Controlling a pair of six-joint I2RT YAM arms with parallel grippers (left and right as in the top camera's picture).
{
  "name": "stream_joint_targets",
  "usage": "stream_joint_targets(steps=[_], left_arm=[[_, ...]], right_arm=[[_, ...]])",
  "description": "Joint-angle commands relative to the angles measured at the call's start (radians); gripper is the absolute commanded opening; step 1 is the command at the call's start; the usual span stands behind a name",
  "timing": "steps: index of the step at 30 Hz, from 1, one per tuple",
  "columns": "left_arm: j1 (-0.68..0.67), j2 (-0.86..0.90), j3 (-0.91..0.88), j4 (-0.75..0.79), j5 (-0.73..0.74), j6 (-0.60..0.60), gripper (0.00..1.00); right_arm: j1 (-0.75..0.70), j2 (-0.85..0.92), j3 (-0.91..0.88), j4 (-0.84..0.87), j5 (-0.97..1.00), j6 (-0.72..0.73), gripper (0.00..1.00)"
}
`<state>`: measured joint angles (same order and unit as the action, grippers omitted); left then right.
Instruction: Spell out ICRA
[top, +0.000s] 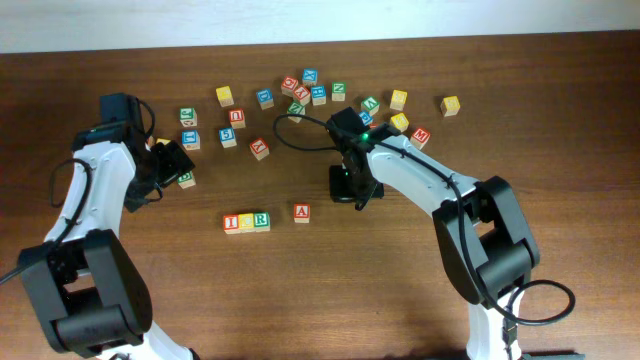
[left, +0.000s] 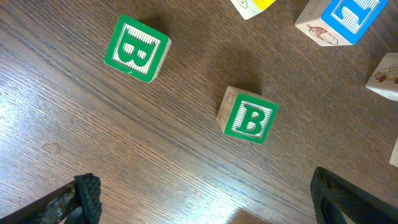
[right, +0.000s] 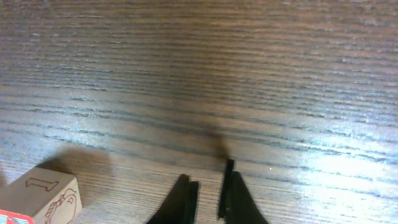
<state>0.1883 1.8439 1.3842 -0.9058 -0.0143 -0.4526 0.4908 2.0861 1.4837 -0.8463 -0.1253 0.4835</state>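
- I cube (top: 232, 222), C cube (top: 246, 222) and R cube (top: 261, 220) touch in one row, between 8 and 9 o'clock from the middle of the counter (top: 400, 290).
- The row's long axis runs 9 to 3. I read the letter tops as pointing toward 12.
- A cube (top: 301, 212) sits at 3 o'clock of the R cube with a gap between them, slightly off the line toward 12, letter top toward 12.
- Right end effector (right: 208, 180) is near the A cube, at 2 o'clock of it. Its fingers are all but closed, with nothing between them.
- Left end effector (left: 205, 186) is spread fully and empty. It hangs over two green B cubes (left: 249, 115), at 10 o'clock of the row.
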Motion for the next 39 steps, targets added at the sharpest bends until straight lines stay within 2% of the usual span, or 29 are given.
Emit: stream_joint_targets(steps=[1,8,39], left_arm=[[-0.002,0.003,0.009,-0.001,0.000,0.005,0.99],[-0.002,0.003,0.009,-0.001,0.000,0.005,0.99],[-0.002,0.003,0.009,-0.001,0.000,0.005,0.99]], right_arm=[[0.023,-0.008,-0.006,-0.005,0.001,-0.008,0.07],[0.066,-0.002,-0.006,0.016,0.006,-0.008,0.07],[0.066,-0.002,-0.006,0.004,0.004,-0.008,0.06]])
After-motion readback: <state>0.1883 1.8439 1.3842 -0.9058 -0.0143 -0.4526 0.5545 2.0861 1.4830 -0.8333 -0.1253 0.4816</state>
